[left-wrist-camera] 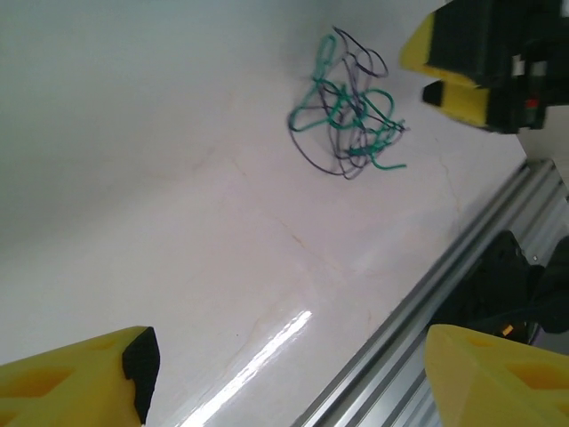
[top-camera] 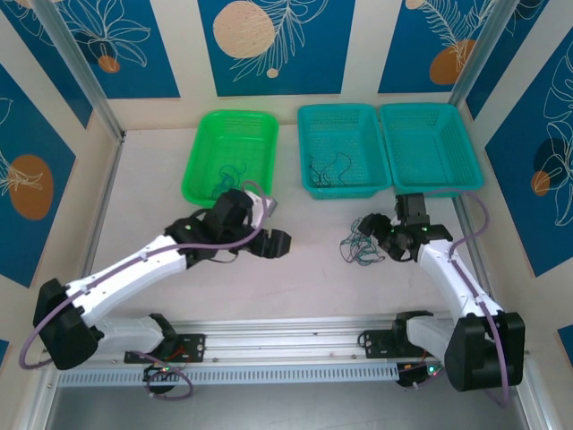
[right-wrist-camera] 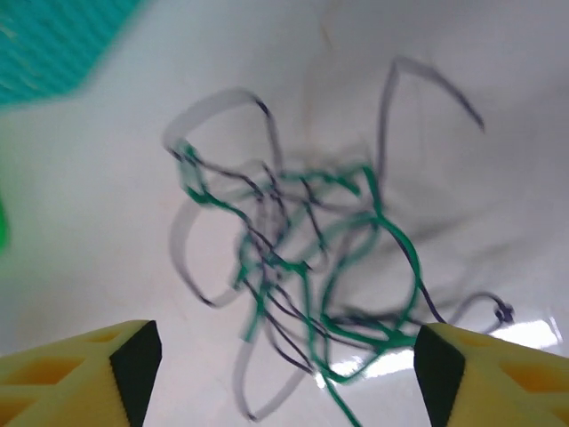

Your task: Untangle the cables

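Left, at the back of the white surface: green basket holding a few thin dark wires, curled on its floor. Just in front of it, left tool released, yellow pads spread wide over bare surface.

Centre: teal basket with several more thin dark strands lying loose inside. In front of it and slightly right, out on the open surface: the cables, a small knotted clump of very thin, curly wire. Bright green threaded through dark blue-black, loops sticking out all round, lying flat, outside every basket. From the right wrist, close and blurred: green crossing dark at the heart of the knot, one dark end curling off to the right.

Right: right tool just beside the clump, likewise released, its own yellow pads wide apart, the tangle lying ahead between them and not pinched. Far right: second teal basket, set side by side against the first.
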`<move>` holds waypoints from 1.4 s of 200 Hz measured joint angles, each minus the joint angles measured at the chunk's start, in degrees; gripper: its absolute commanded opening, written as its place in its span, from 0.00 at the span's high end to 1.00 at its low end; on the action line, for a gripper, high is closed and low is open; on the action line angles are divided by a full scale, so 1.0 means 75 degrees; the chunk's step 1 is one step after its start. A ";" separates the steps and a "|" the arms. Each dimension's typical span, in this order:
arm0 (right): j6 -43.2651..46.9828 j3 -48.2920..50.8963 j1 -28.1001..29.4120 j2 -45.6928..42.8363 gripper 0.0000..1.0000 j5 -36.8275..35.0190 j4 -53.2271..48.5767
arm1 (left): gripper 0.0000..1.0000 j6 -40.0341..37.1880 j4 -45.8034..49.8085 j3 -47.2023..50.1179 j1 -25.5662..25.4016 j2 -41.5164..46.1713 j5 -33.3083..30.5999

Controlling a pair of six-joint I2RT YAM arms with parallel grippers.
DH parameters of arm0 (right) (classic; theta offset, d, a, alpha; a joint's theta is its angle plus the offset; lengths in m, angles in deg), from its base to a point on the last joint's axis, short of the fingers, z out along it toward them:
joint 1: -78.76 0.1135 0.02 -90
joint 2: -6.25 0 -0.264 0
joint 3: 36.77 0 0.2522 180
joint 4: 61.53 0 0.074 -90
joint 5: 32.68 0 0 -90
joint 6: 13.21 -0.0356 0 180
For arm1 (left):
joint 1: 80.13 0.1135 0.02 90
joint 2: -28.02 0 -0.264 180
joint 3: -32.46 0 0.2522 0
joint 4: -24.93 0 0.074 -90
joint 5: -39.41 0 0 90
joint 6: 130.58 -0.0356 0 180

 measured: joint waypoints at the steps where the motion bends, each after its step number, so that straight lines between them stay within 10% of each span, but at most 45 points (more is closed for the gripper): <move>1: 0.0015 0.0017 0.0003 0.0006 0.39 0.0009 0.0000 | 0.23 0.0009 -0.0085 0.0023 -0.0038 -0.0044 0.0017; 27: -0.0032 0.0402 0.0079 0.0350 0.54 0.0248 0.0006 | 0.26 0.0119 -0.1370 -0.0085 -0.0801 -0.1314 0.0047; 57: 0.0050 0.0420 0.0149 0.0519 1.00 0.0388 0.0262 | 0.31 0.0079 -0.2124 -0.0918 -0.1408 -0.3037 -0.0481; 153: -0.0184 0.0420 0.0863 0.0047 1.00 0.1003 0.0542 | 0.38 0.0417 -0.2906 -0.2011 -0.1253 -0.5199 -0.0746; 280: -0.2873 0.0647 0.1128 -0.0466 1.00 0.0880 0.0953 | 0.49 0.1973 -0.4450 -0.0009 -0.1215 -0.3931 -0.0256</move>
